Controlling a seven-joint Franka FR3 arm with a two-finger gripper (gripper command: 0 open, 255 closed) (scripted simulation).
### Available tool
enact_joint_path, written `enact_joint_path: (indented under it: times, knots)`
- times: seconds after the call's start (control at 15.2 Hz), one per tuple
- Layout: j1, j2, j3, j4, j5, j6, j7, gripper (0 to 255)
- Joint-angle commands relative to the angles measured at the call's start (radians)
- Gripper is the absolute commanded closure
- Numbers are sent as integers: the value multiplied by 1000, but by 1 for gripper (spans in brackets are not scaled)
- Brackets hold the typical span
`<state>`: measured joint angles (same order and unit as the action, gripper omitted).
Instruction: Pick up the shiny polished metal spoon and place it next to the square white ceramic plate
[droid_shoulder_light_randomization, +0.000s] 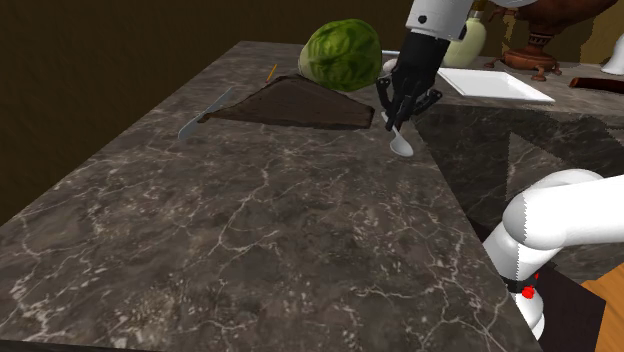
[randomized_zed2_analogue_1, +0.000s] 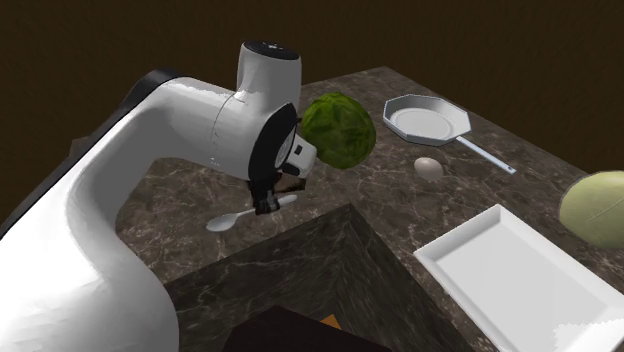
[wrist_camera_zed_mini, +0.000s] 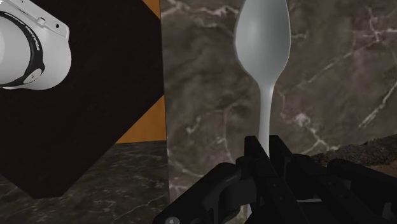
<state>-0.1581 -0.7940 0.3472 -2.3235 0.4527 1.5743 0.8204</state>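
Spoon (wrist_camera_zed_mini: 263, 39), pale grey and smooth, sits clamped between the two black fingers (wrist_camera_zed_mini: 254, 167) of the gripper (wrist_camera_zed_mini: 268, 153). The fingers close on the middle of its handle, one on each side, and the front part of the handle and the oval bowl stick straight out beyond the fingertips over the dark veined marble counter (wrist_camera_zed_mini: 210, 95).

In the shoulder view the gripper (droid_shoulder_light_randomization: 392, 122) points down toward the counter (droid_shoulder_light_randomization: 250, 230), and the spoon (droid_shoulder_light_randomization: 400, 143) pokes out at its 5 o'clock, bowl lowest. Whether the bowl touches the stone cannot be told. A green cabbage (droid_shoulder_light_randomization: 340, 55) lies at the gripper's 10 o'clock, just beside the arm. The square white plate (droid_shoulder_light_randomization: 495, 83) lies at its 2 o'clock, apart from the spoon.

In the second exterior view the spoon (randomized_zed2_analogue_1: 222, 222) runs out at 8 o'clock from the gripper (randomized_zed2_analogue_1: 270, 205). The cabbage (randomized_zed2_analogue_1: 340, 128) is at the gripper's 1 o'clock and the plate (randomized_zed2_analogue_1: 520, 275) is well apart at 4 o'clock. An egg (randomized_zed2_analogue_1: 428, 167) lies between the plate and a grey pan (randomized_zed2_analogue_1: 428, 118).
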Motion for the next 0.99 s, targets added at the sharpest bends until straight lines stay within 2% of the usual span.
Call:
enact_joint_path:
  times: [0.0, 0.92]
  knots:
    - [-2, 6, -6, 29, -5, -24, 6, 255]
    - [-14, 73, -35, 247, -34, -171, 50, 255]
